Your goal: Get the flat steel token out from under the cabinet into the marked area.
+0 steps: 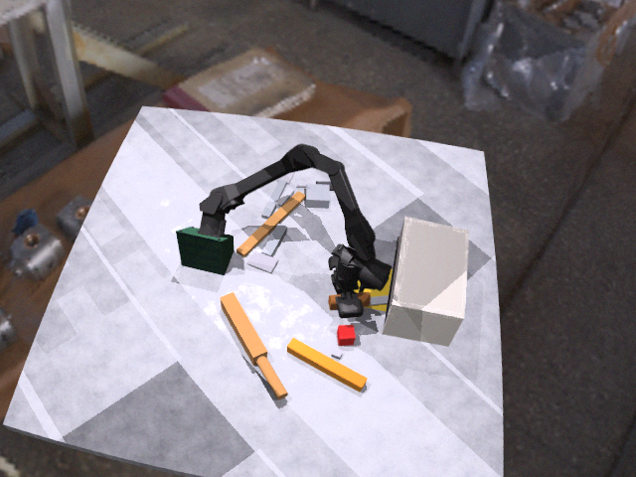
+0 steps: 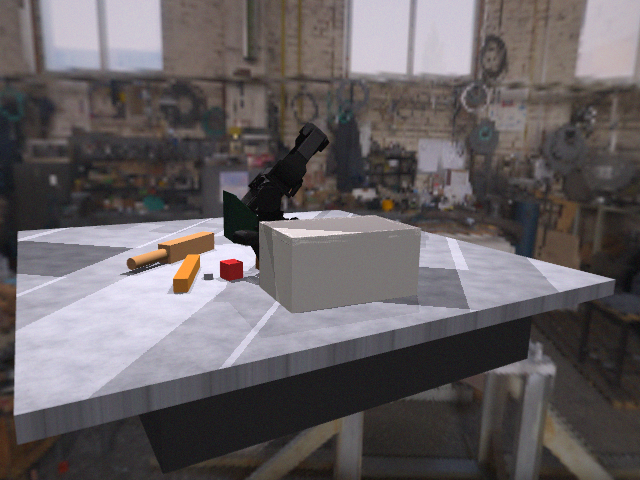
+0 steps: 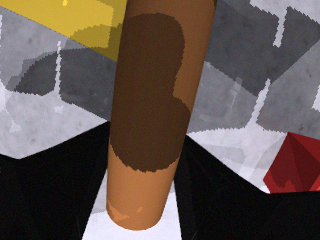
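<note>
My gripper [image 1: 350,303] [image 3: 144,135] is shut on the round orange-brown handle [image 1: 333,301] [image 3: 145,100] of a tool, low in front of the cabinet [image 1: 431,266] [image 2: 356,268]. The tool's flat grey blade [image 1: 379,301] points over the yellow marked area [image 1: 381,290] [image 3: 55,20] to the cabinet's front edge; whether its tip is underneath cannot be told. In the exterior view the cabinet hides the tool's blade. The steel token is not visible in any view, and the vent slots are not seen.
A red cube [image 1: 345,335] [image 2: 231,269] [image 3: 295,167] lies close beside the gripper. Near it are a small grey block [image 1: 337,355] [image 2: 208,276], an orange bar [image 1: 327,364] [image 2: 186,273] and an orange paddle-shaped piece [image 1: 242,327] [image 2: 188,246]. Another orange bar [image 1: 271,223] and several grey pieces lie beneath the arm.
</note>
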`<action>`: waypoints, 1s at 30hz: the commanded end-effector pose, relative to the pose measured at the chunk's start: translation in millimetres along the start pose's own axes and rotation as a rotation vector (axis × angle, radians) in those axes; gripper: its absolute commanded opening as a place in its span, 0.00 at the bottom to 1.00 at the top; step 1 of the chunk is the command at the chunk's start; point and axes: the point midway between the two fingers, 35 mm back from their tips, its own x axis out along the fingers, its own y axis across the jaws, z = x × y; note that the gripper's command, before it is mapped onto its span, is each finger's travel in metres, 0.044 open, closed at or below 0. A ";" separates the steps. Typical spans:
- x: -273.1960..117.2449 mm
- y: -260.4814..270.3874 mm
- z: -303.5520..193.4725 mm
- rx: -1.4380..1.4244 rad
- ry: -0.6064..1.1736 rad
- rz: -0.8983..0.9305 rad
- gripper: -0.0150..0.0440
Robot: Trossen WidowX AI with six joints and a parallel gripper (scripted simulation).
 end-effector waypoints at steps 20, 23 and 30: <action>1.1 -0.3 -29.2 0.001 0.001 0.006 0.25; 1.2 -0.4 -32.8 0.002 0.002 0.005 0.25; 1.3 -0.7 -41.4 0.002 0.002 0.005 0.25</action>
